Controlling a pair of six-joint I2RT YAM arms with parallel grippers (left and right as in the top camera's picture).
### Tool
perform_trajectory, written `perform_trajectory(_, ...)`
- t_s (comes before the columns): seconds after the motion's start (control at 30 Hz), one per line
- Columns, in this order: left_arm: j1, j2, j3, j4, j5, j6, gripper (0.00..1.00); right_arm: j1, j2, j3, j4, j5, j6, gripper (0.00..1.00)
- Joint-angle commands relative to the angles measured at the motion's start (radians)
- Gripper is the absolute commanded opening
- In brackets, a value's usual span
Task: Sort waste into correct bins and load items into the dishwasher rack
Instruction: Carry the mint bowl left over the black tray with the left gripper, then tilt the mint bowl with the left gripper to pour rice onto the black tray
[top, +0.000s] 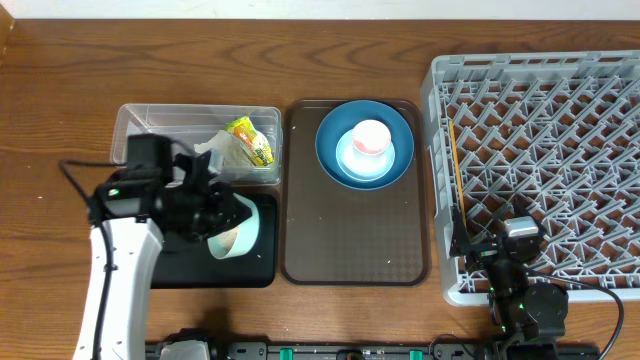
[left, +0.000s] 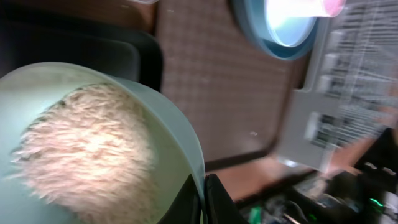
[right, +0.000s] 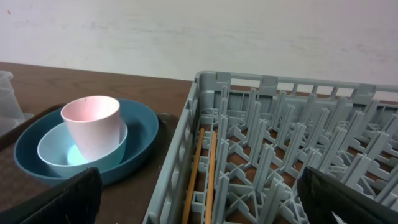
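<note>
My left gripper (top: 228, 215) is shut on the rim of the pale mint-green bowl (top: 240, 230) and holds it tilted over the black tray (top: 180, 270). In the left wrist view the fingers (left: 205, 200) pinch the bowl's wall (left: 171, 124), and white rice (left: 87, 149) lies inside. The clear tub (top: 135, 120) holds the white tissue (top: 215, 150) and the yellow-green wrapper (top: 250, 140). The dark-blue plate (top: 328, 150) carries the light-blue bowl (top: 350, 165) with the pink cup (top: 371, 137) in it. My right gripper (top: 495, 235) is open and empty at the front left corner of the grey rack (top: 560, 130).
The plate stack sits on the brown serving tray (top: 355, 245), between the bins and the rack. Two wooden chopsticks (top: 455, 170) lie along the rack's left side; they also show in the right wrist view (right: 199, 168). The rack's wall (right: 186, 137) rises beside the plate (right: 143, 124).
</note>
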Motion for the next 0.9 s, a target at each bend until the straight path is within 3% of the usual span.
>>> perform_trajectory(0.0, 0.101, -0.004, -0.058, -0.003, 0.272, 0.181, 0.06, 0.01, 0.0, -0.001, -0.004, 0.0, -0.011, 0.99)
perform_trajectory(0.13, 0.206, -0.004, -0.124, -0.003, 0.367, 0.255, 0.06, 0.01, 0.0, -0.001, -0.004, 0.0, -0.011, 0.99)
perform_trajectory(0.37, 0.353, -0.003, -0.167, -0.002, 0.473, 0.267, 0.06, 0.01, 0.0, -0.001, -0.004, 0.0, -0.011, 0.99)
perform_trajectory(0.57, 0.42, -0.003, -0.167, -0.007, 0.563, 0.266, 0.06, 0.01, 0.0, -0.001, -0.004, 0.0, -0.011, 0.99)
perform_trajectory(0.87, 0.492, 0.012, -0.167, -0.007, 0.581, 0.262, 0.06, 0.01, 0.0, -0.001, -0.004, 0.0, -0.011, 0.99)
